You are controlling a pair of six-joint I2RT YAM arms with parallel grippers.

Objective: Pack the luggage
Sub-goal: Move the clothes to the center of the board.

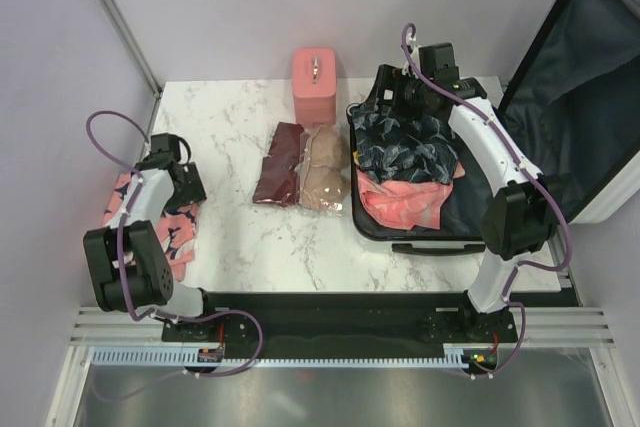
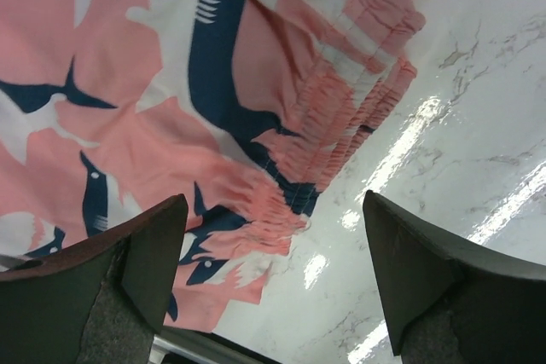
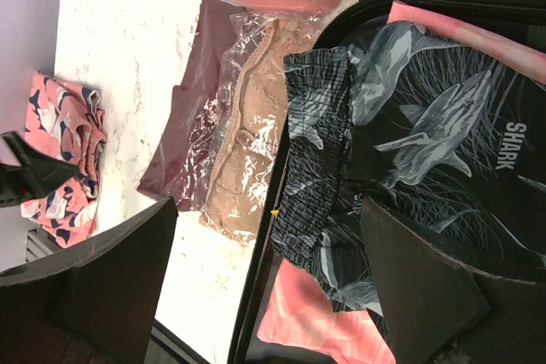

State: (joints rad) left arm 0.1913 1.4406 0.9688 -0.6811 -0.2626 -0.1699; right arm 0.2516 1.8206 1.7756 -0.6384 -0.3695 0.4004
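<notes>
Now we see the luggage [image 1: 575, 77] lying open at the right of the marble surface [image 1: 250, 237], its lid leaning back, with a dark shark-print garment [image 3: 426, 125] and a coral one [image 1: 400, 205] in its base. Our right gripper [image 3: 269, 210] hovers spread over the shark print, holding nothing. Our left gripper [image 2: 273, 210], also spread and empty, hangs above a pink-and-navy garment [image 2: 171, 83] at the surface's left edge.
</notes>
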